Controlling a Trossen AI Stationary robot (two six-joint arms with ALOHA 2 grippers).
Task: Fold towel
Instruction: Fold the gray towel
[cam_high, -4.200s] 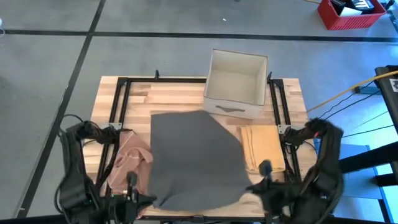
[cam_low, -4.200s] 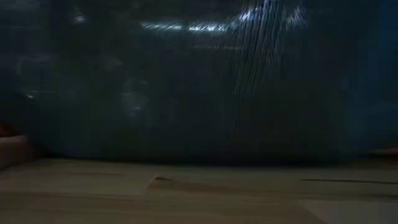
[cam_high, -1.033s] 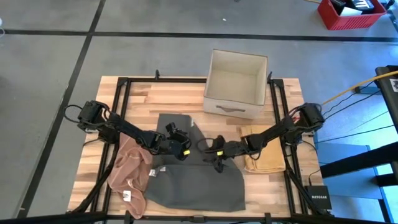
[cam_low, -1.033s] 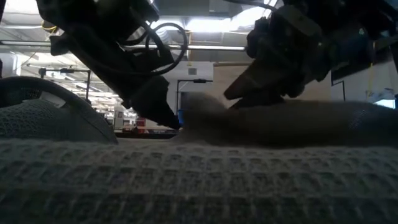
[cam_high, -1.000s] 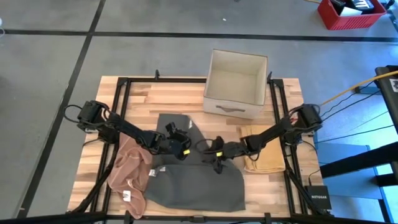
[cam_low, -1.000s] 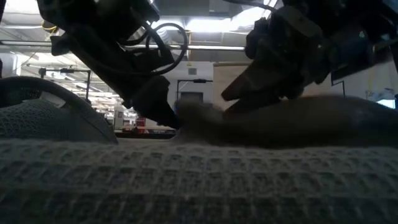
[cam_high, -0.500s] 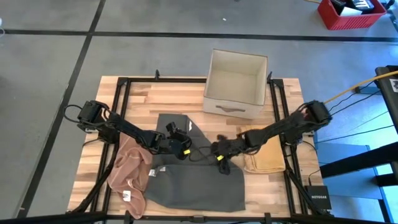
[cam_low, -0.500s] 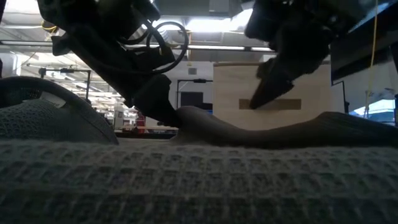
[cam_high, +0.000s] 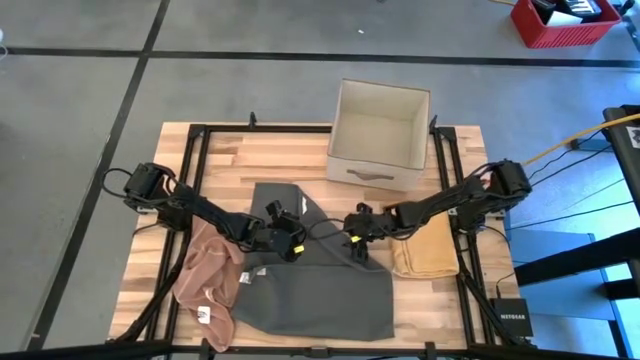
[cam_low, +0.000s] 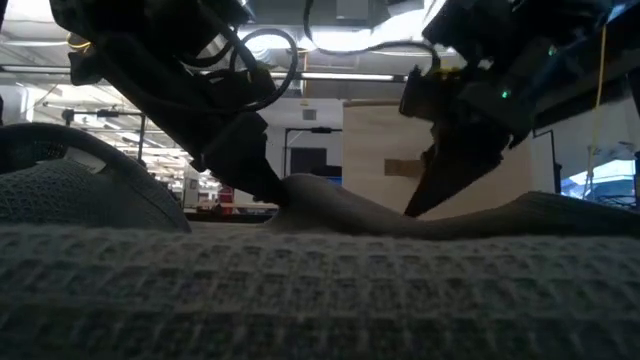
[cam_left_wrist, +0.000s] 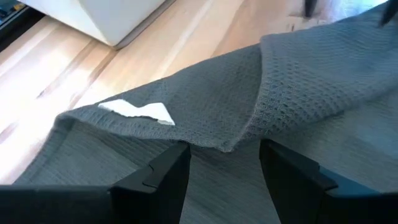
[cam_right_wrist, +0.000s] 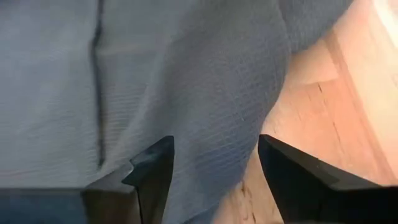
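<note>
Grey waffle-weave towel (cam_high: 310, 275), folded over

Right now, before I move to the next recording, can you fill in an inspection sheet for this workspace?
Surface: wooden table with black frame rails.
Job's things: grey towel, partly folded, lying mid-table.
Clutter: pink cloth left of the towel, tan cloth to its right, white box behind it.
Grippers: left gripper and right gripper both over the towel, fingers open, holding nothing.
Cables: yellow cable hanging in the air at right.
Surroundings: grey floor, red crate in the far corner.
</note>
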